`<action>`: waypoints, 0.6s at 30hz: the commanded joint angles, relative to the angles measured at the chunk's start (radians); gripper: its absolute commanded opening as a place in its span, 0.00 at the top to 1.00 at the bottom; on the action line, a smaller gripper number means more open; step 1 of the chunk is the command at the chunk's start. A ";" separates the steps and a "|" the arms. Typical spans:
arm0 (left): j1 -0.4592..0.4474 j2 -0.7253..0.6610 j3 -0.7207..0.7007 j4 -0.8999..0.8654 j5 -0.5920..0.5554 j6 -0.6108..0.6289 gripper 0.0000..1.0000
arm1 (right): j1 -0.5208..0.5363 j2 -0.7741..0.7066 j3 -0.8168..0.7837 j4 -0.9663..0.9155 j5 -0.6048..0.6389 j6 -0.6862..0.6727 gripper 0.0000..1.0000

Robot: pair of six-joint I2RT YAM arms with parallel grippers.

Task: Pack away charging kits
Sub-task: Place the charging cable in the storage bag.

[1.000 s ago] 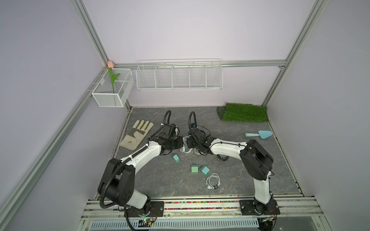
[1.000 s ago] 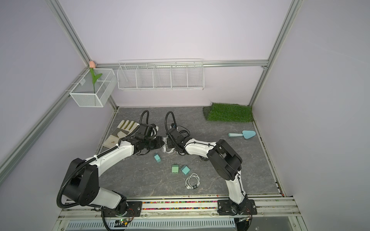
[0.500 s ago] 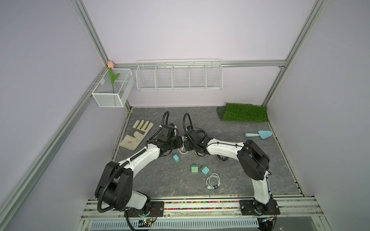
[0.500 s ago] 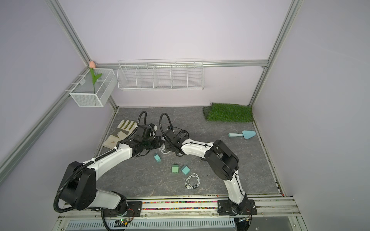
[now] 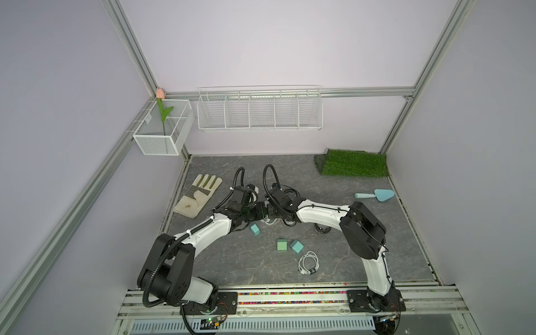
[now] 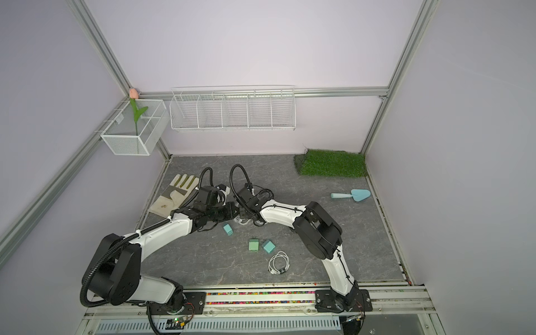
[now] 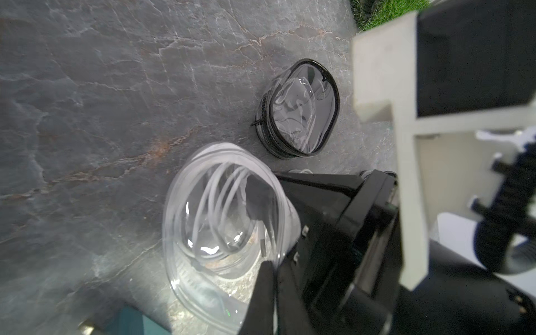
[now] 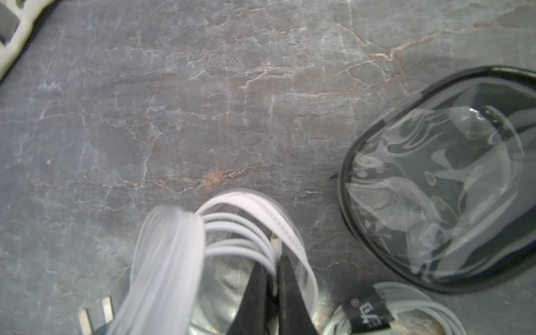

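In both top views my two grippers meet mid-table over a clear white-rimmed case (image 5: 268, 222). The left gripper (image 7: 271, 275) is shut on that case's (image 7: 203, 278) clear wall. A coiled white cable (image 8: 240, 232) lies inside it, and the right gripper (image 8: 274, 262) is shut on that cable. Two teal charger blocks (image 5: 255, 229) (image 5: 281, 245) (image 5: 297, 246) and a green one lie loose in front of the grippers. Near the front lies another coiled cable (image 5: 309, 262). A third coil with a black band (image 8: 391, 313) sits beside the case.
A clear black-rimmed case (image 7: 298, 110) lies close by, half under the right arm (image 5: 323, 229). A work glove (image 5: 198, 198) lies at the left, a light-blue trowel (image 5: 375, 195) at the right, a grass mat (image 5: 353, 163) at the back right. Wire baskets (image 5: 259, 111) hang on the back wall.
The right wrist has shifted slightly left toward the left gripper. Both grippers stay shut over the white-rimmed case.
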State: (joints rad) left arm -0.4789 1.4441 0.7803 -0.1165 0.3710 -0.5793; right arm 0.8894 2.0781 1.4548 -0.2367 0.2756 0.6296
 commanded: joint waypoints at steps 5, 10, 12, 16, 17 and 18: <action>-0.006 -0.028 -0.031 0.076 0.078 -0.057 1.00 | 0.007 0.015 0.042 -0.016 0.013 0.090 0.90; -0.003 -0.015 -0.012 0.054 0.076 -0.067 1.00 | 0.031 0.042 0.085 -0.102 0.117 0.107 0.88; -0.001 -0.006 -0.009 0.054 0.087 -0.082 1.00 | 0.024 0.050 0.086 -0.125 0.149 0.133 0.89; 0.002 0.023 -0.007 0.076 0.142 -0.114 1.00 | 0.023 0.065 0.084 -0.118 0.163 0.147 0.89; 0.004 0.030 -0.007 0.083 0.158 -0.122 1.00 | 0.023 0.068 0.084 -0.114 0.163 0.149 0.89; 0.008 0.039 -0.010 0.096 0.177 -0.133 1.00 | 0.024 0.069 0.084 -0.111 0.160 0.151 0.87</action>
State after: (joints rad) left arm -0.4671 1.4651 0.7589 -0.0727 0.4271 -0.6655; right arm 0.9073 2.1162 1.5215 -0.3649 0.4038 0.7429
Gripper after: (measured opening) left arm 0.047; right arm 0.128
